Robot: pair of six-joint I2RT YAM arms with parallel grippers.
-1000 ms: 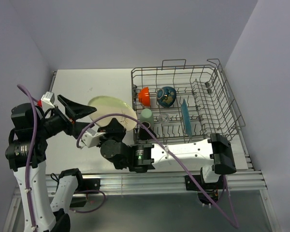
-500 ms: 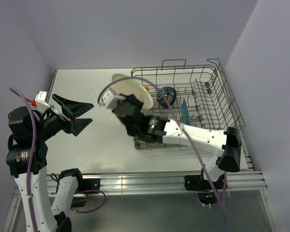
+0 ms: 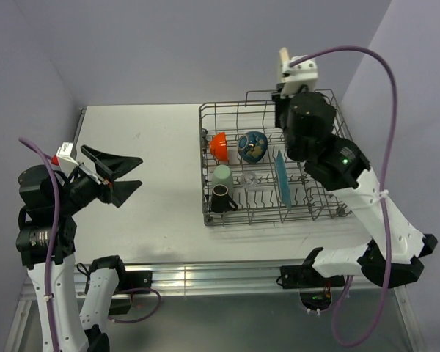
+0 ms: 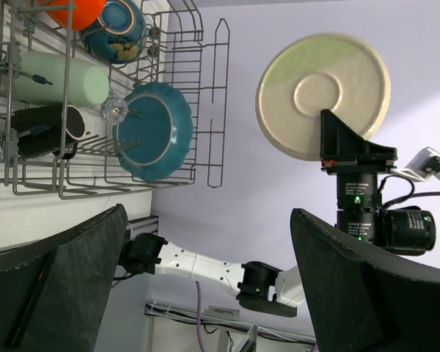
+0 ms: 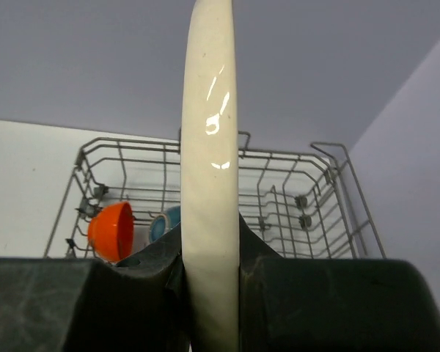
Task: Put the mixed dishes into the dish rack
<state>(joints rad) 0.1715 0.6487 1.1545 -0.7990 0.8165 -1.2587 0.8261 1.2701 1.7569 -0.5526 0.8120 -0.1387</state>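
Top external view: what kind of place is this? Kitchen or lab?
Likely a lab test cell, not a kitchen: white table boxed in by plain lilac walls, metal mounting rail at its near edge, one dish rack on it.

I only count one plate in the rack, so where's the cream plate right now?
In the right wrist view, the cream plate stands edge-on in the right gripper, held above the dish rack, not yet inside.

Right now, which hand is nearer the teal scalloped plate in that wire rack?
Right: the right hand hangs above the teal scalloped plate; the left hand is far across the table.
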